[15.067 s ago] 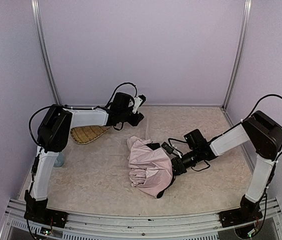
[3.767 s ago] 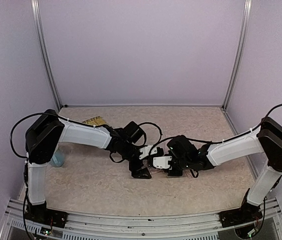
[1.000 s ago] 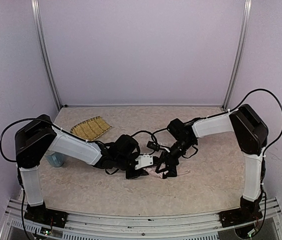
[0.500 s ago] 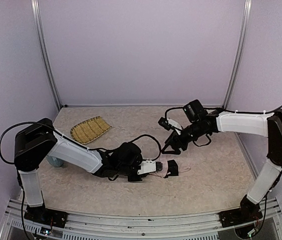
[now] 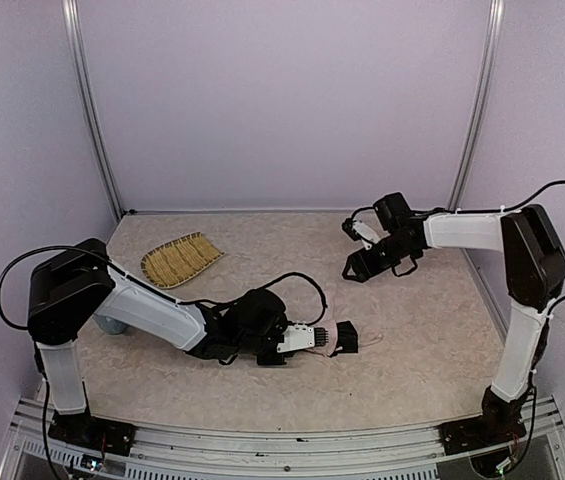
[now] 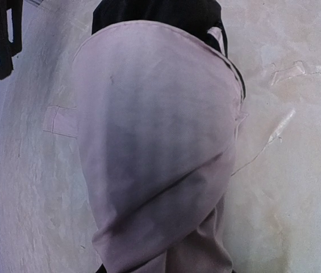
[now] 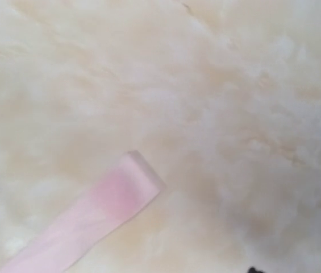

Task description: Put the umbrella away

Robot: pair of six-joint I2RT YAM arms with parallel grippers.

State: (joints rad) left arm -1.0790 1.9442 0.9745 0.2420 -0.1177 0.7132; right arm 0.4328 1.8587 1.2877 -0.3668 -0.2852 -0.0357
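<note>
The umbrella (image 5: 337,337) lies folded into a short pale pink bundle on the table, near the front centre. My left gripper (image 5: 307,338) lies low on the table at the bundle's left end and is shut on it. In the left wrist view the umbrella (image 6: 154,142) fills the frame: pink fabric, black lining at the top, and a small strap (image 6: 58,120) on its left side. The fabric hides my fingers there. My right gripper (image 5: 355,268) hangs open at the back right, well apart from the umbrella. Its wrist view shows blurred table and a pale pink band (image 7: 92,219) that I cannot identify.
A woven bamboo tray (image 5: 182,258) lies at the back left. A small bluish cup (image 5: 112,322) stands behind the left arm's base link. A thin cord (image 6: 262,149) trails on the table right of the umbrella. Walls close in the table on three sides, with rails along the near edge.
My right gripper has let go near the umbrella and swung up and away to the back right. The left gripper has stayed on the umbrella, whose pink fabric now shows more.
</note>
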